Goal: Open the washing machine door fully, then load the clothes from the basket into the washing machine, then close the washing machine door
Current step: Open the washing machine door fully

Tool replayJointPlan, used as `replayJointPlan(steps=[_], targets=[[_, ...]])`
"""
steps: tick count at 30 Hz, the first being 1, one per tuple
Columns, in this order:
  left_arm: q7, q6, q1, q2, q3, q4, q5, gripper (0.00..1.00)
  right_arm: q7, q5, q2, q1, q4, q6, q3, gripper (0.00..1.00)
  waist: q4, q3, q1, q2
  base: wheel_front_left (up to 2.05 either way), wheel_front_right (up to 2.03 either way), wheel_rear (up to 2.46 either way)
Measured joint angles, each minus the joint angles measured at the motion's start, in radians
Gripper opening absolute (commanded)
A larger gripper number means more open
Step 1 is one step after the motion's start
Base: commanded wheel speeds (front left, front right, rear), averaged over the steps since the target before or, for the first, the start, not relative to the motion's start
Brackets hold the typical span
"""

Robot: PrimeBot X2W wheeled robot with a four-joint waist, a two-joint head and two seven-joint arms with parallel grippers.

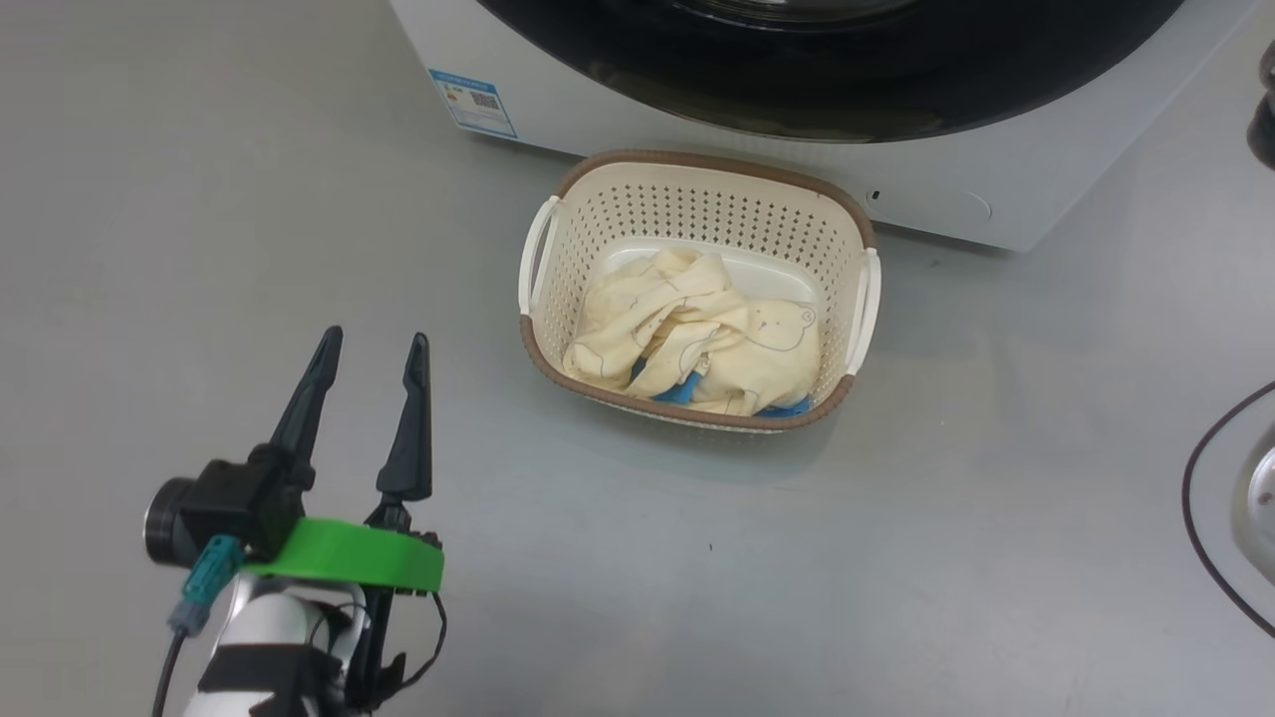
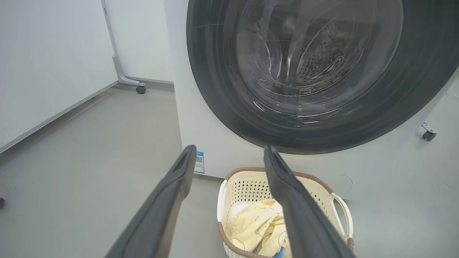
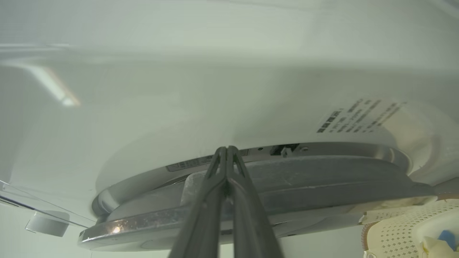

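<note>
The washing machine (image 1: 598, 110) stands white at the top of the head view, its glossy black washing machine door (image 1: 847, 90) facing me. On the floor just before it sits the cream perforated basket (image 1: 697, 161), holding pale yellow clothes (image 1: 697, 339) with blue trims. My left gripper (image 1: 374, 339) hovers open and holds nothing, left of the basket and nearer to me. In the left wrist view, its fingers (image 2: 168, 200) point toward the door (image 2: 412, 89) and basket (image 2: 251, 186). My right gripper (image 3: 226, 147) is shut, holding nothing, its tips at the door's rim (image 3: 322, 179) against the machine front (image 3: 215, 107).
A blue sticker (image 1: 473, 102) marks the machine's lower left front. A dark cable (image 1: 1195, 498) curves over the grey floor at the right. Castor wheels (image 2: 140, 89) (image 2: 428, 134) stand beside the machine, and a white wall panel (image 2: 46, 64) runs along the left.
</note>
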Motion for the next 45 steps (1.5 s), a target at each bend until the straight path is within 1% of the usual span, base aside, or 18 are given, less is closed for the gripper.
replayJointPlan(steps=[14,24,30,35,39,45], targets=[[0.0,-0.035,-0.025,-0.042,0.035,0.012,0.021,1.0,0.071,-0.152,0.011,-0.053,0.006,0.0,-0.1,0.0,0.029,0.032,0.0,0.0,0.0,0.0,0.0],[0.0,-0.047,-0.026,-0.051,0.046,0.022,0.037,1.0,0.114,-0.202,0.007,-0.072,0.026,0.0,-0.142,0.0,0.037,0.021,0.0,0.0001,0.0,0.0,0.0],[0.0,-0.056,-0.026,-0.056,0.051,0.023,0.038,1.0,0.121,-0.263,0.0,-0.091,0.037,0.0,-0.173,0.0,0.049,0.025,0.0,0.0001,0.0,0.0,0.0],[0.0,-0.057,-0.026,-0.059,0.053,0.023,0.038,1.0,0.122,-0.31,-0.008,-0.13,0.054,0.0,-0.183,0.0,0.059,0.035,0.0,0.0,0.0,0.0,0.0],[0.0,-0.057,-0.026,-0.06,0.053,0.023,0.038,1.0,0.138,-0.311,-0.013,-0.165,0.081,0.0,-0.175,0.0,0.06,0.039,0.0,0.0,0.0,0.0,0.0],[0.0,-0.057,-0.027,-0.061,0.053,0.024,0.038,1.0,0.17,-0.304,-0.015,-0.172,0.106,0.0,-0.142,0.0,0.056,0.028,0.0,0.0001,0.0,0.0,0.0]])
